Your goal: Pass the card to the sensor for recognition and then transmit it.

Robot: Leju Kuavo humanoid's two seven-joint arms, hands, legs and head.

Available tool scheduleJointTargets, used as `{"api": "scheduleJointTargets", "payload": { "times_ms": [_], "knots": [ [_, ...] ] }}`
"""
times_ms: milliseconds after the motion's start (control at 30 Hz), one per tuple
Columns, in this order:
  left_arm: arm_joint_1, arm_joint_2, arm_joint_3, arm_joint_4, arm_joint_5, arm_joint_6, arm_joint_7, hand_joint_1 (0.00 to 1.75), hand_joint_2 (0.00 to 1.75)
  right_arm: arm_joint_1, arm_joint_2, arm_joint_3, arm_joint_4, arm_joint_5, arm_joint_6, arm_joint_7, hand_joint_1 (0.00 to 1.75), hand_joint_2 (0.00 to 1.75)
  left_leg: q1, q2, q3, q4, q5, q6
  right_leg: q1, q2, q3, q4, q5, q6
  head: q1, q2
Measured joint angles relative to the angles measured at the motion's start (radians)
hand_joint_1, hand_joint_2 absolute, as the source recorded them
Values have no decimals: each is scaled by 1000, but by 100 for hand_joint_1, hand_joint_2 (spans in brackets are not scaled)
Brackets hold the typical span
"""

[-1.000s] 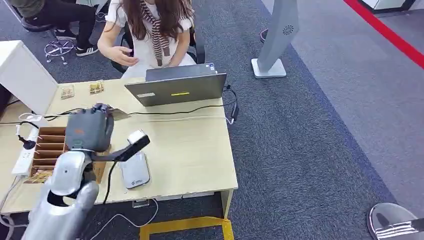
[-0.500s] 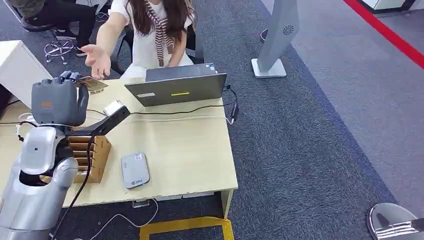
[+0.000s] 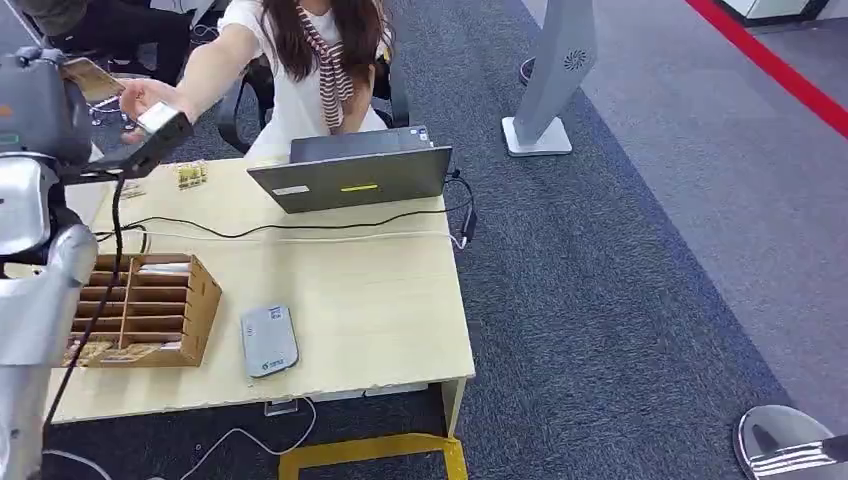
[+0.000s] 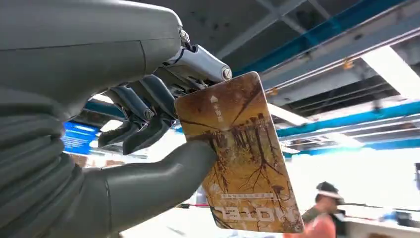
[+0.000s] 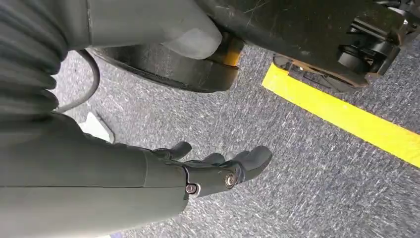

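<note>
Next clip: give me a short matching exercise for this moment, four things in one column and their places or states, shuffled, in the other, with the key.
Things:
1. card
2. sensor
3. laptop
4. right hand

Places or states:
A. open, at the far edge of the table, before the seated person
B. pinched in the left hand, raised toward the person's outstretched hand
C. flat on the table beside the wooden slotted box
D. holding nothing, hanging over the carpet

Pairs: 1-B, 2-C, 3-A, 4-D

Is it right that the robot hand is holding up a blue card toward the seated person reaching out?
Not quite. The card pinched by the left robot hand is brown and gold with a tree picture, as the left wrist view shows. The person's hand does reach toward it.
</note>
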Motion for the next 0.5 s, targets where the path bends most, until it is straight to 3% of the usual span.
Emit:
{"api": "scheduleJointTargets", "payload": {
  "times_ms": [167,433,467,500],
  "knots": [
    [-65,16,25,179,-14,18,8,175,175,-1,0,2,0,1,3,0,0,175,0,0,0,0,0,0,0,0,0,0,0,0,0,0],
    [-81,16,30,257,-25,19,11,175,175,-1,0,5,0,1,3,0,0,175,0,0,0,0,0,0,0,0,0,0,0,0,0,0],
    [-81,16,30,262,-25,19,13,103,175,-1,0,5,0,1,3,0,0,175,0,0,0,0,0,0,0,0,0,0,0,0,1,0],
    [-81,16,31,266,-26,21,15,0,175,-1,0,5,0,0,3,0,0,175,0,0,0,0,0,0,0,0,0,0,0,0,0,0]
  ]
}}
